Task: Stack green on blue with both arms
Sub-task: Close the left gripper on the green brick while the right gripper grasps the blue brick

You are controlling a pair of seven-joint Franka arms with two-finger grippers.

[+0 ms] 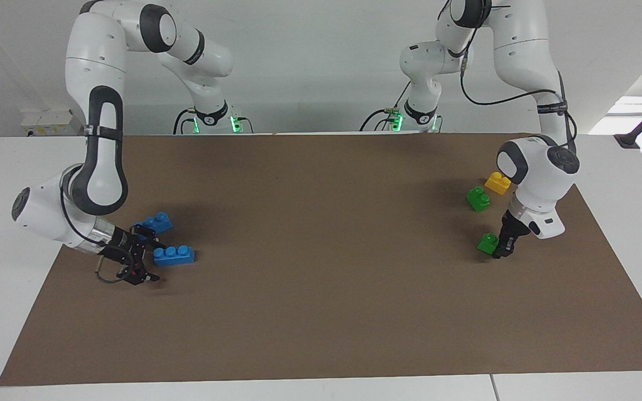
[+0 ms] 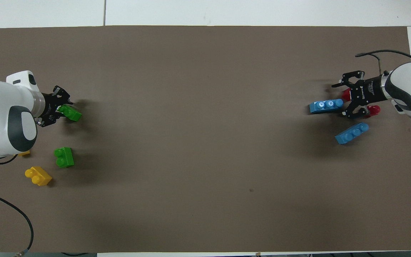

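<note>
Green brick (image 1: 488,243) at left arm's end sits between left gripper's closing fingers, while blue brick (image 1: 173,255), long axis pointing away from right gripper (image 1: 138,262), lies just off its spread-open jaws.

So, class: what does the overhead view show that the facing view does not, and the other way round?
Overhead only: two red bricks by the right arm's open jaws, all but hidden when facing. Facing only: both arms' bases, with green lights. Both: two blue bricks, a yellow brick, a loose green brick, and a green brick between the left arm's closing jaws.
</note>
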